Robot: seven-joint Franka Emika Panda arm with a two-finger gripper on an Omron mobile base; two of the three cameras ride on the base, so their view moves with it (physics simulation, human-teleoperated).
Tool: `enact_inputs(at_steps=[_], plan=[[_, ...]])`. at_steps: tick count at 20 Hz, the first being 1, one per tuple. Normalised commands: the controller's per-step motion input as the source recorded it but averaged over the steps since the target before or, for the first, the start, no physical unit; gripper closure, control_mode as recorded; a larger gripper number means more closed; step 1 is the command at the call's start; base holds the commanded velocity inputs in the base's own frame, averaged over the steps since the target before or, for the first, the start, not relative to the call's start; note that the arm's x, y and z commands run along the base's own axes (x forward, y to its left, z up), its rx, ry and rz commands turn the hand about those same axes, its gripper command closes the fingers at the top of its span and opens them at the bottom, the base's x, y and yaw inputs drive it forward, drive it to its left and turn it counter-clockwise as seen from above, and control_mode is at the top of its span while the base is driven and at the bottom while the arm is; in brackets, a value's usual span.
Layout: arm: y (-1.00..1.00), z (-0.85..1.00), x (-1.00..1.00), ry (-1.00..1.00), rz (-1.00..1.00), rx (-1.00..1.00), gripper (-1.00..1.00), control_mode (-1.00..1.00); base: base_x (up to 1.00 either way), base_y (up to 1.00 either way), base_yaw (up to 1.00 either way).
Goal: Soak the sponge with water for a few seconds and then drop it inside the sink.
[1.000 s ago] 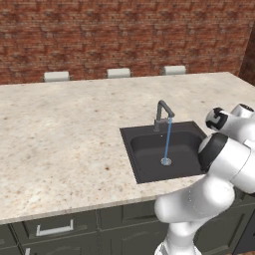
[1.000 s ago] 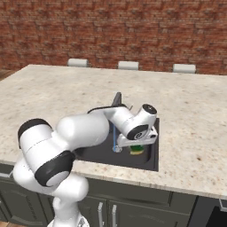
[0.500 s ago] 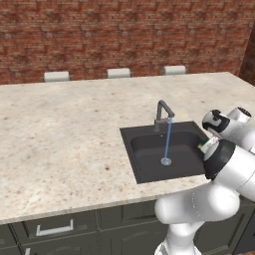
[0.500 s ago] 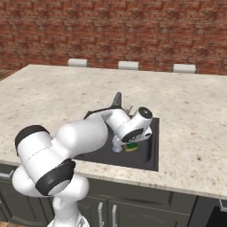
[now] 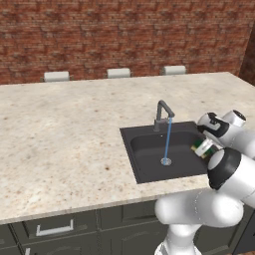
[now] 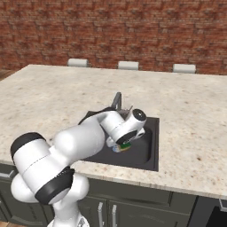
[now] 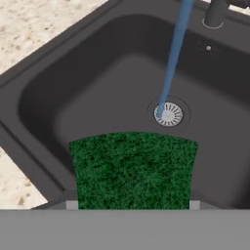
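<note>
We find the pincer (image 5: 203,148) clamped on the yellow-and-green rectangular sponge (image 7: 133,170), over the dark charcoal sink (image 7: 73,93). The thin light-blue water stream (image 7: 173,56) runs ahead of the pincer; we advise advancing level until it strikes the sponge.

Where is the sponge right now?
The sponge is held in the gripper over the sink, at its right side, apart from the water.
</note>
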Motion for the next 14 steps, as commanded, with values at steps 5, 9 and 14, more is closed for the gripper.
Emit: enact_inputs(at_steps=[5, 9, 14], plan=[[0.23, 0.0, 0.18, -0.01, 0.12, 0.01, 1.0, -1.0, 0.0, 0.0, 0.0], [0.06, 0.0, 0.16, -0.05, 0.08, 0.04, 1.0, -1.0, 0.0, 0.0, 0.0], [0.06, 0.0, 0.12, -0.03, 0.0, 0.0, 1.0, -1.0, 0.0, 0.0, 0.0]])
